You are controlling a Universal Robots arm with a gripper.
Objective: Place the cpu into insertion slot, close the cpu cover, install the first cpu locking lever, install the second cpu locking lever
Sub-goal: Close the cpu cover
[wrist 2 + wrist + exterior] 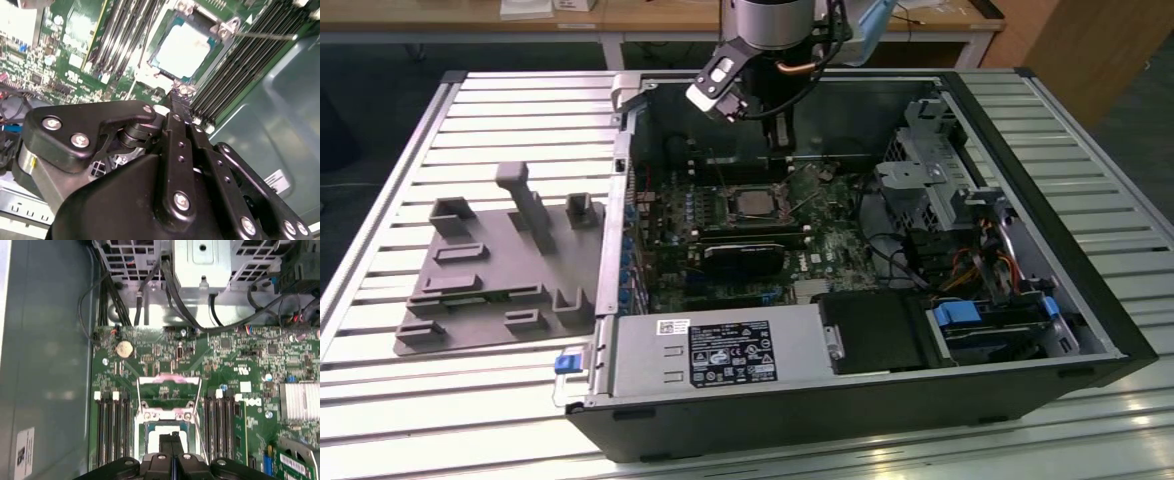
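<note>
Using the insertion slot (726, 205) as the landmark for everything here. Seeing the cpu (184, 46) lying flat inside it, pale face up. Reading the cpu cover (168, 381) as tipped up on the slot's side away from the jaws in the first wrist view, so probably not closed yet, though hard to swear to.

Got the gripper (781, 150) hanging just past the slot's edge on the case wall (280, 110) side in the exterior view. Jaws pressed together with nothing pinched between, going by both wrist views. Puts the fingertips (177, 99) some way above the slot's rim, beside a silvery tab (182, 90). No actual contact.

Also spotting a thin wire lever (265, 35) poking out sideways from the slot's corner across the memory slots (240, 65), unlatched by the look of it.

So, judging roughly: slot dead ahead of the jaws and some way lower, cover's hinge edge lying crosswise to the closed fingers.
</note>
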